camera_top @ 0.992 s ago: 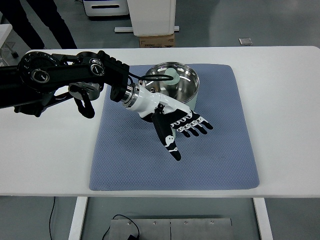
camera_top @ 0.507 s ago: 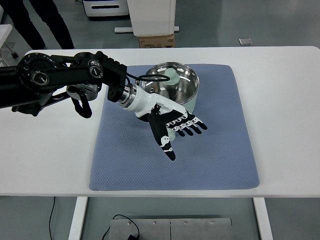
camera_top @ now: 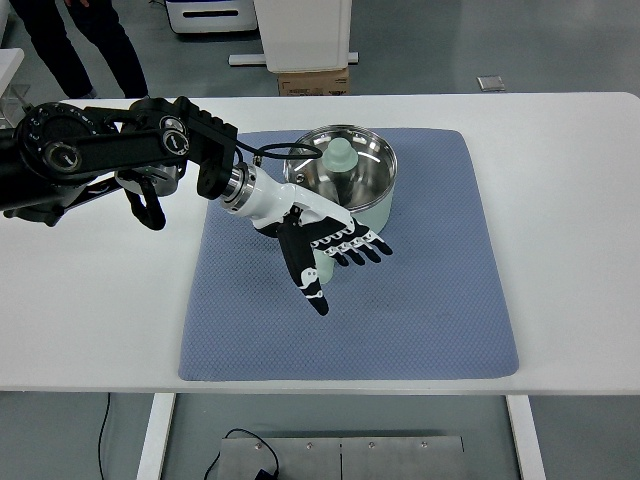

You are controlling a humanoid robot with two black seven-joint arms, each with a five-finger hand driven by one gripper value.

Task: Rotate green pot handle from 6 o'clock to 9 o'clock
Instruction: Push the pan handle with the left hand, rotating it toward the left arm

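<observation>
The left robot hand [camera_top: 325,245], fingers spread and holding nothing, hovers at the near side of the green pot [camera_top: 345,180] on the blue mat [camera_top: 440,300]. The handle is partly hidden beneath it; sweeping it left comes next

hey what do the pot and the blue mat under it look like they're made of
The pot: pale green outer wall, probably enamel or painted metal; its shiny, reflective top looks like polished steel or glass. The mat: likely woven fabric or foam, matte with a fine dotted texture. The open left hand hides part of the handle.
</observation>
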